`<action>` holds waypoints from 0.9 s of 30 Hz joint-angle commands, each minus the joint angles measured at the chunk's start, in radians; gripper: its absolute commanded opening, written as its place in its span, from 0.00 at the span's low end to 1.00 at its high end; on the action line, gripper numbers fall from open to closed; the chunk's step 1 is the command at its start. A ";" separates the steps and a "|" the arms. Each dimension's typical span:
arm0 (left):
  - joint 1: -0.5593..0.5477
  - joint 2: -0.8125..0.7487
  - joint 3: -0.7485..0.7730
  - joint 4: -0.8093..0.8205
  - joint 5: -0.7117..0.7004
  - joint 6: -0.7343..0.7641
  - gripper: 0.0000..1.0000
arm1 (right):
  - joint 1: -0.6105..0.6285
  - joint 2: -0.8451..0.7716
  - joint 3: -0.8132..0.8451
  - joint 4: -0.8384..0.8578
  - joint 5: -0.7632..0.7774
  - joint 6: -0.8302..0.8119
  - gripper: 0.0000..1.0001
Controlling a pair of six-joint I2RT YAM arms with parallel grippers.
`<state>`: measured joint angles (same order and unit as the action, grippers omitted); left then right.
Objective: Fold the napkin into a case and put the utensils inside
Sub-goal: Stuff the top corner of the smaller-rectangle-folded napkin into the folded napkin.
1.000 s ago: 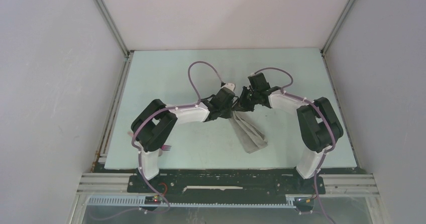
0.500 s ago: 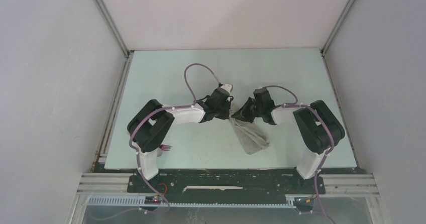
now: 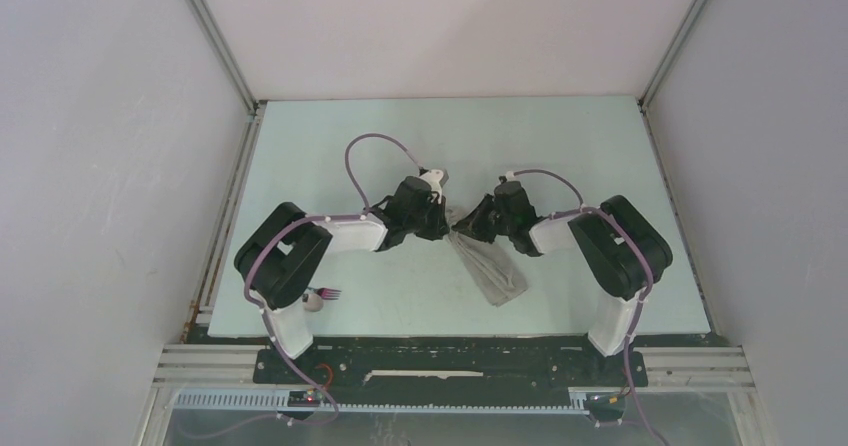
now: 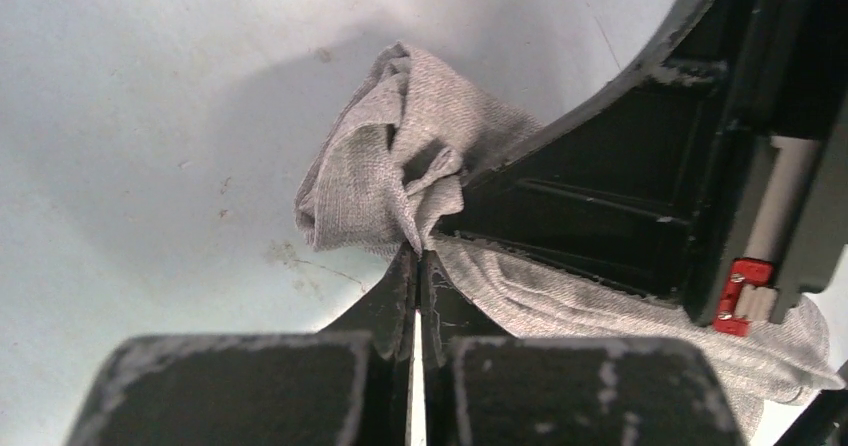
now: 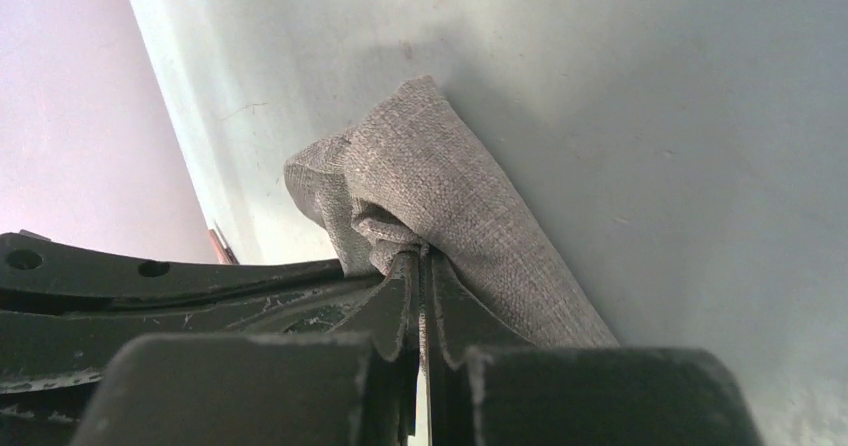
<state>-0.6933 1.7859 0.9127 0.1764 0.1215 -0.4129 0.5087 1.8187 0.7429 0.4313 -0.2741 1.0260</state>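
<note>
Top view. The napkin (image 3: 495, 271) lies mid-table as a narrow folded strip, running from the centre toward the near edge. The left gripper (image 3: 446, 224) and the right gripper (image 3: 466, 229) meet at its far end, just beside each other. The utensils (image 3: 322, 296) lie at the near left by the left arm's base, well apart from the cloth and partly hidden by the arm. We make out pink-purple fork tines and a pale spoon bowl.

Left wrist view. The left jaws are clamped together on a bunched corner of the napkin. Crumpled cloth rises above the tips, and the rest trails right under the other gripper's black body. The table (image 4: 150, 86) beneath is bare.

Right wrist view. The right jaws are likewise pinched on the napkin. A fold is gathered at the tips and a smooth panel runs down to the table.

Judgement. We are shaping the far end of the strip, and the utensils have not yet been touched. To do this well:
- Move both arms together so the pinches neither tear apart nor slacken.
- Keep the lift low so the near end does not drag or unfold.
- Lay the end down flat before letting go.
- We cannot tell how many layers each pinch holds, and a crumpled corner may spoil the pocket's mouth.
</note>
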 commanded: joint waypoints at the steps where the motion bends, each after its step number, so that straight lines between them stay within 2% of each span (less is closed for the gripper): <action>1: 0.010 -0.052 -0.016 0.102 0.078 0.030 0.00 | 0.034 0.039 0.002 0.107 0.061 -0.073 0.00; 3: 0.028 -0.064 -0.044 0.140 0.098 0.005 0.00 | 0.046 0.040 0.006 0.114 0.054 -0.115 0.00; 7: 0.038 -0.058 -0.022 0.100 0.094 0.005 0.00 | 0.040 0.040 0.040 0.097 -0.068 -0.165 0.01; 12: 0.038 -0.068 -0.052 0.110 0.067 -0.003 0.00 | 0.011 -0.012 0.060 0.014 -0.152 -0.221 0.23; 22: 0.053 -0.062 -0.074 0.125 0.071 -0.014 0.00 | -0.027 -0.065 0.061 -0.022 -0.224 -0.292 0.36; 27: 0.054 -0.062 -0.081 0.136 0.085 -0.024 0.00 | -0.039 -0.046 0.061 0.010 -0.231 -0.280 0.38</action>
<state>-0.6456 1.7645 0.8433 0.2646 0.1844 -0.4210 0.4831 1.7924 0.7784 0.4168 -0.4747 0.7647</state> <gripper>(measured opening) 0.003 0.382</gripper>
